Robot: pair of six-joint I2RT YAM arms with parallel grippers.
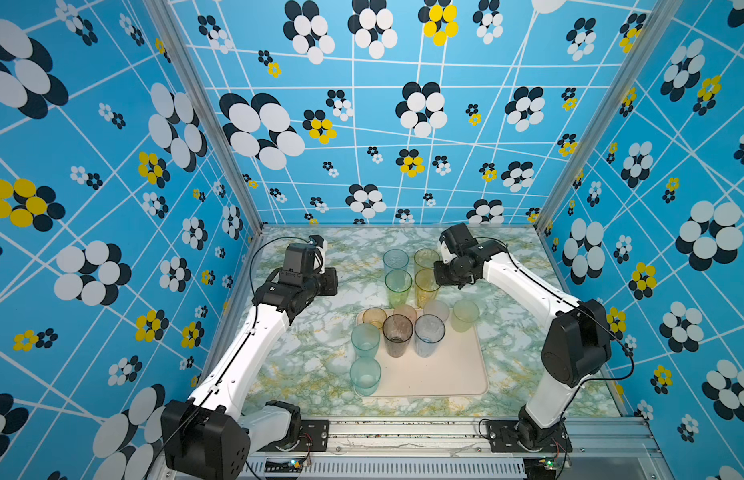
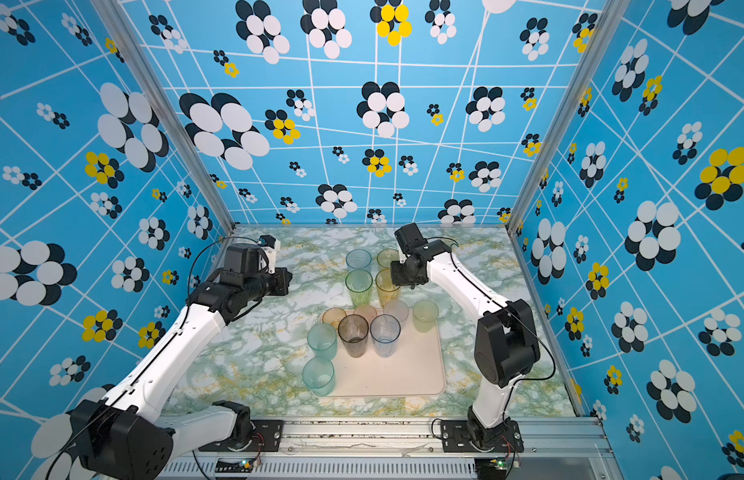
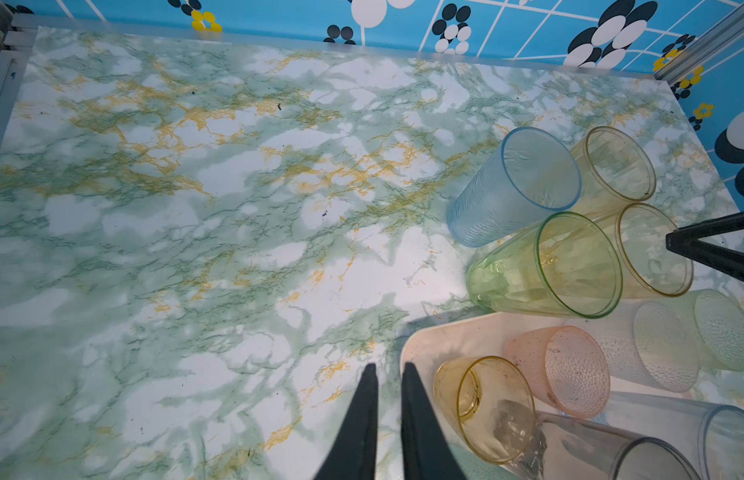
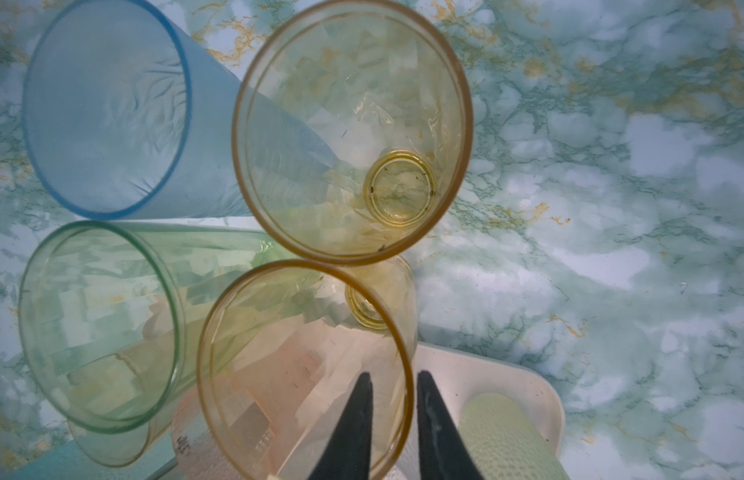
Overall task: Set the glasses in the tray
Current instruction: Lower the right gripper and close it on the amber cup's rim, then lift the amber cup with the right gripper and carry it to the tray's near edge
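Observation:
The cream tray (image 1: 445,374) (image 2: 403,374) holds several glasses: a grey tall one (image 1: 397,332), a bluish tall one (image 1: 429,332), two teal ones (image 1: 365,338) along its left edge, and short ones at its far rim. Behind it, on the table, stand a blue (image 1: 396,261), a green (image 1: 398,286) and two amber tall glasses. My right gripper (image 4: 391,376) straddles the nearer amber glass's (image 4: 245,332) (image 1: 426,286) rim, one finger inside, one outside, with a slight gap. My left gripper (image 3: 389,368) is shut and empty, over the table by the tray's far left corner (image 3: 407,345).
The four tall glasses behind the tray stand close together, rims almost touching; the farther amber one (image 4: 349,124) is right behind the one I straddle. A pale green short glass (image 1: 465,313) stands at the tray's far right corner. Patterned walls enclose the marble table.

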